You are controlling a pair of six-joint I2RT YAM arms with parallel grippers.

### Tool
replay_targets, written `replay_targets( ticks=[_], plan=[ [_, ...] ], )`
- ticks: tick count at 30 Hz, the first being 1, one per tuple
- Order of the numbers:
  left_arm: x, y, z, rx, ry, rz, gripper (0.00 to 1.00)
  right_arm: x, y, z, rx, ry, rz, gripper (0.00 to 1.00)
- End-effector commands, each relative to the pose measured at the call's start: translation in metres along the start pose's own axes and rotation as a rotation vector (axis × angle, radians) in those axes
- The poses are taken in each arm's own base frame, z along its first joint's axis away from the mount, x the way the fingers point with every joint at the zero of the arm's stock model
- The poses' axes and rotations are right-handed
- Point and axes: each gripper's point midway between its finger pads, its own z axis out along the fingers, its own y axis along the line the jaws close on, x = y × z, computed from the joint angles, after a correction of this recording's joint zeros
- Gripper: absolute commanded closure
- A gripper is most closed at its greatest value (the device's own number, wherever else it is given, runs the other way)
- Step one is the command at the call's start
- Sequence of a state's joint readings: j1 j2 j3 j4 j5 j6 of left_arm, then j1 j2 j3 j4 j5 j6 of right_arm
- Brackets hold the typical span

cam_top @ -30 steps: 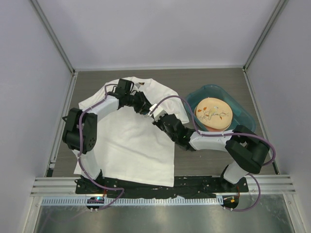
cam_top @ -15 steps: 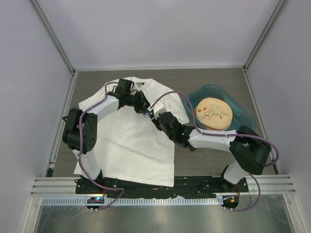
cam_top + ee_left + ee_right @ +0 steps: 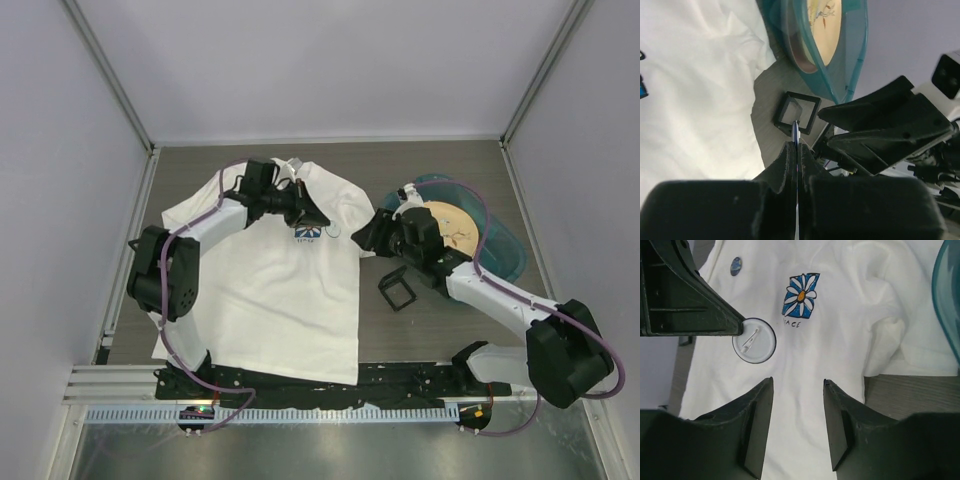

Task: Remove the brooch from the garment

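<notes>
The garment (image 3: 270, 300) is a white T-shirt lying flat, with a blue-and-white flower print (image 3: 308, 232) on the chest. My left gripper (image 3: 318, 222) hangs over the chest, shut on the brooch (image 3: 333, 230). In the right wrist view the brooch (image 3: 757, 342) shows its white back and clasp pin, right of the left fingers (image 3: 700, 310). In the left wrist view the brooch (image 3: 796, 131) is edge-on, blue-rimmed, pinched in my left gripper (image 3: 796, 145). My right gripper (image 3: 797, 382) is open and empty over the shirt's right side (image 3: 365, 235). A small dark-blue round spot (image 3: 735, 266) sits on the shirt.
A small black square box (image 3: 395, 288) lies on the table just right of the shirt, under the right arm. A teal bowl (image 3: 505, 250) holding a peach-coloured plate (image 3: 440, 232) stands at the right. Grey walls close in the table on three sides.
My right gripper has opened and drawn back to the right, off the chest to the shirt's edge. My left gripper has shut and keeps the brooch. The black box has come into view.
</notes>
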State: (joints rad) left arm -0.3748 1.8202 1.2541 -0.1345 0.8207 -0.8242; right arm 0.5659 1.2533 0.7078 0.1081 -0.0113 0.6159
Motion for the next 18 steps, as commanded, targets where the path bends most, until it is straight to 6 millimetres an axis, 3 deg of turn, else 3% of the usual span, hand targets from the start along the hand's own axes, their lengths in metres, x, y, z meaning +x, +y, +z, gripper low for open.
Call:
replay_targets(
  ticks=[1, 3, 5, 6, 10, 18],
  plan=[
    [0.006, -0.051, -0.009, 0.143, -0.007, 0.185, 1.00, -0.014, 0.042, -0.018, -0.269, 0.023, 0.238, 0.50],
    [0.008, -0.059, -0.009, 0.175, -0.014, 0.210, 1.00, -0.020, 0.055, -0.022, -0.370, 0.017, 0.299, 0.50],
    [0.012, -0.067, -0.008, 0.202, -0.008, 0.213, 1.00, -0.018, 0.056, -0.025, -0.403, 0.009, 0.341, 0.50],
    [0.012, -0.071, -0.009, 0.222, -0.014, 0.224, 1.00, -0.026, 0.059, -0.027, -0.425, -0.028, 0.370, 0.50],
    [0.014, -0.077, -0.008, 0.270, -0.009, 0.199, 1.00, -0.033, 0.047, -0.037, -0.403, -0.121, 0.454, 0.49],
    [0.020, -0.082, -0.007, 0.282, 0.015, 0.187, 1.00, -0.051, 0.043, -0.042, -0.417, -0.210, 0.522, 0.44]
  ],
)
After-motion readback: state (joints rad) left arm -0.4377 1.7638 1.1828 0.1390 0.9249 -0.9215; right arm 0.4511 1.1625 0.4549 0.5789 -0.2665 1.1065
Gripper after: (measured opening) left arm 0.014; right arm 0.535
